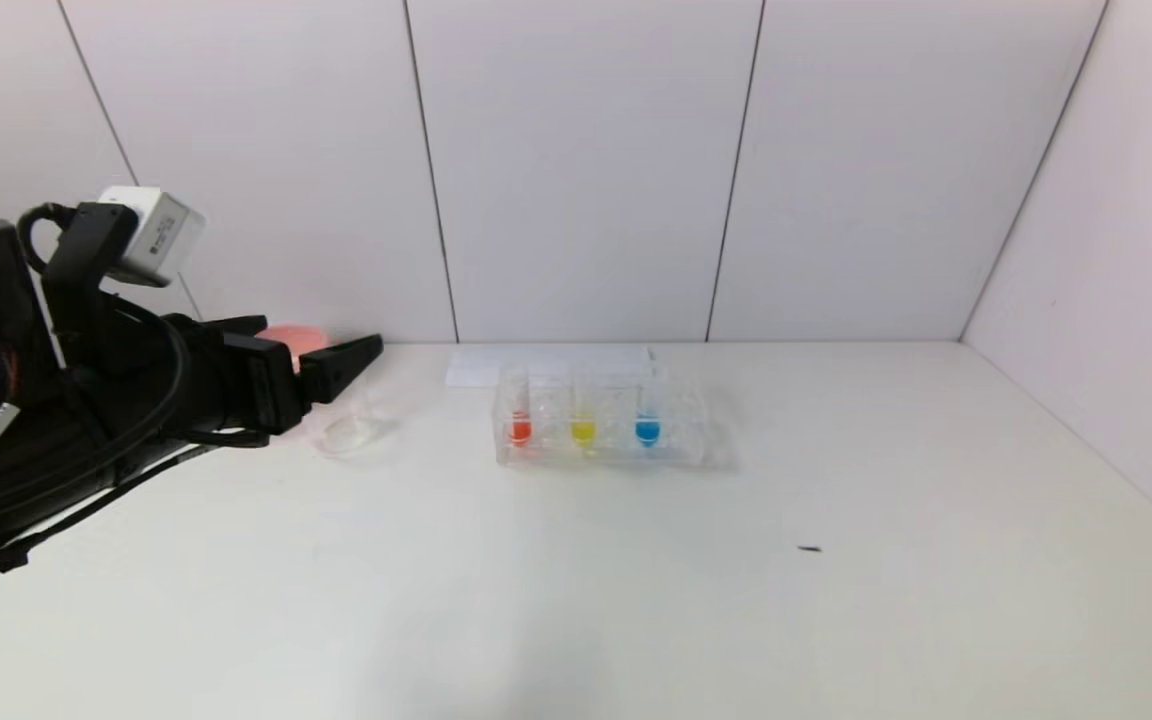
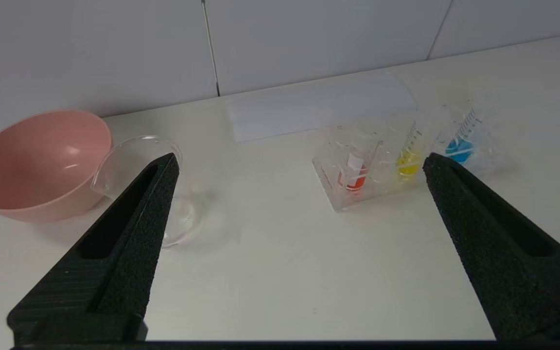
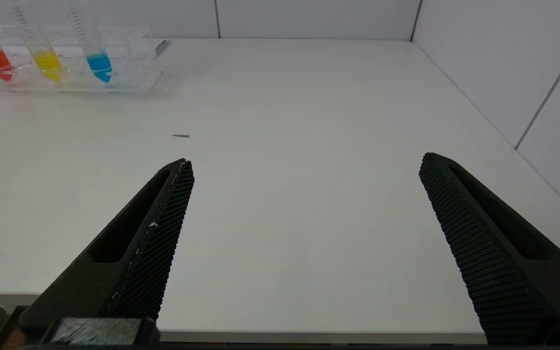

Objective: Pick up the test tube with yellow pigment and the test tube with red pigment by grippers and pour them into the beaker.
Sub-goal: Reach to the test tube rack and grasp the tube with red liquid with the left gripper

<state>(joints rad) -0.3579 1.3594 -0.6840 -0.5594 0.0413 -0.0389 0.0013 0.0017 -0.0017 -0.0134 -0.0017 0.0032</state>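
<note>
Flanking left pincer (image 1: 311, 350): beaker (image 1: 348, 430), tube rack (image 1: 600, 425).

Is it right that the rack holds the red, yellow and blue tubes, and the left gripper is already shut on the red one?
Not quite. The rack does hold the red tube, yellow tube and blue tube, but the left gripper is open and holds nothing, as the left wrist view shows.
</note>
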